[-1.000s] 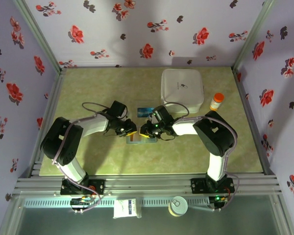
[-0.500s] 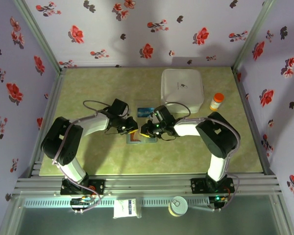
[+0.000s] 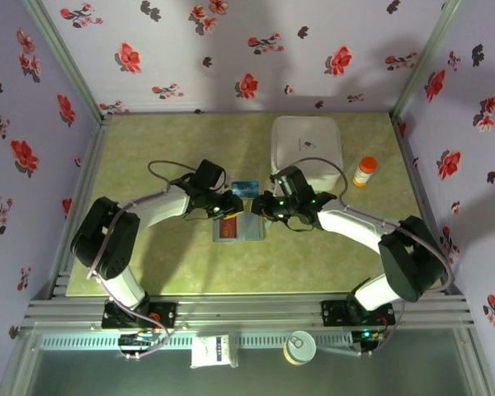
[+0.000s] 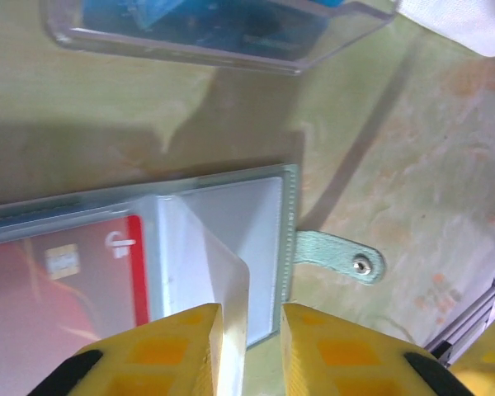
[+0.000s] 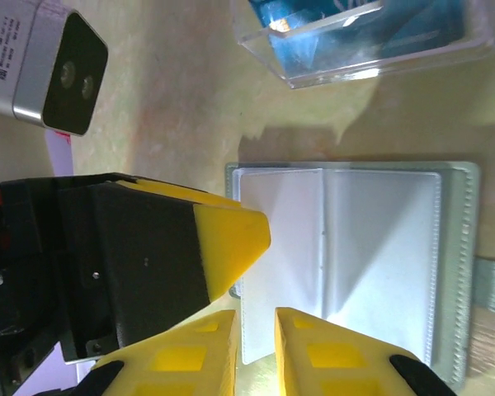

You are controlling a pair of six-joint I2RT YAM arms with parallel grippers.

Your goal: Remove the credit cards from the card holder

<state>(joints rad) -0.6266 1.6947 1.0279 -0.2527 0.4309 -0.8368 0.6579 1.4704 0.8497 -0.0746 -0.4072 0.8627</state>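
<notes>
Table (image 3: pixel 148 140): card holder (image 3: pixel 252 230), clear box (image 3: pixel 246 186), white box (image 3: pixel 306 147), bottle (image 3: pixel 364 172)

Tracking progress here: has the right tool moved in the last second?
Yes. The right tool has shifted up the view and rightward, closer to the white box.

Matt grey-green card holder (image 5: pixel 355 247) with glossy clear plastic sleeves (image 4: pixel 231 239) — red card (image 4: pixel 58 280) smooth plastic, table (image 4: pixel 412 148) matt.
</notes>
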